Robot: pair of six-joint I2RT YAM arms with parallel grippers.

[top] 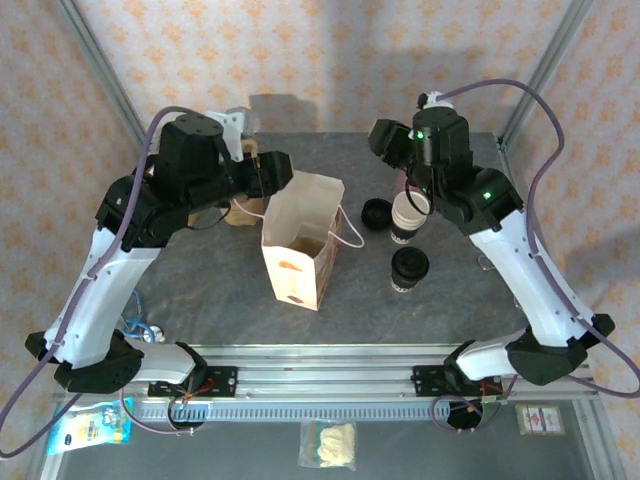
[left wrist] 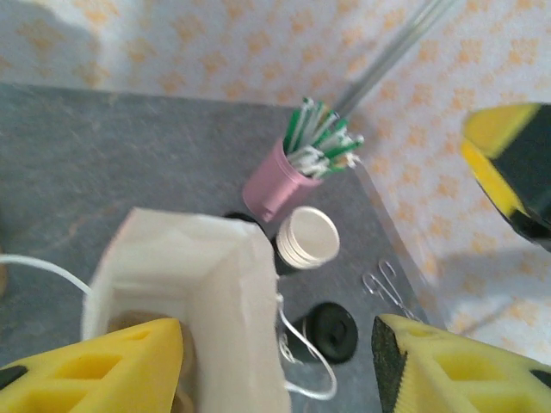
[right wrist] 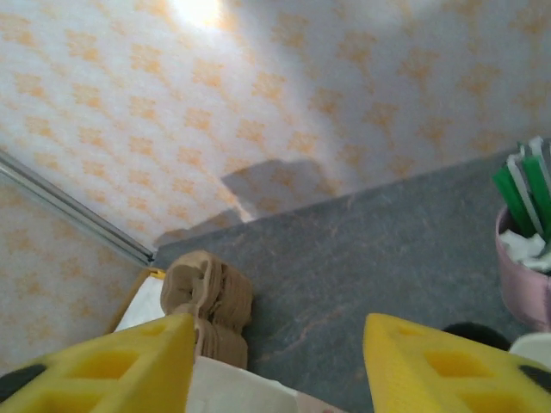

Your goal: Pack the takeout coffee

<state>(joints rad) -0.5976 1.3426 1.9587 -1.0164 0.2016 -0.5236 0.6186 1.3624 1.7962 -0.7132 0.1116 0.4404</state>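
The takeout coffee [top: 409,268], a small cup under a round black lid, stands upright on the grey table right of the white paper bag [top: 300,240]. It is the black lid [left wrist: 331,329] beyond the bag's string handle in the left wrist view. My left gripper [top: 280,172] hovers at the bag's upper left rim. It [left wrist: 277,335] is open, its yellow fingers [left wrist: 103,370] wide apart, with the bag's right wall [left wrist: 241,318] loose between them. My right gripper [top: 383,140] hangs high at the back, above the cups. It [right wrist: 277,331] is open and holds nothing.
A lidless stack of white cups [top: 408,215] and a loose black lid [top: 376,213] stand behind the coffee. A pink cup of green-wrapped straws [left wrist: 275,185] is farther back. A brown paper stack [right wrist: 207,301] lies behind the bag. Metal scissors [left wrist: 387,288] lie at the right.
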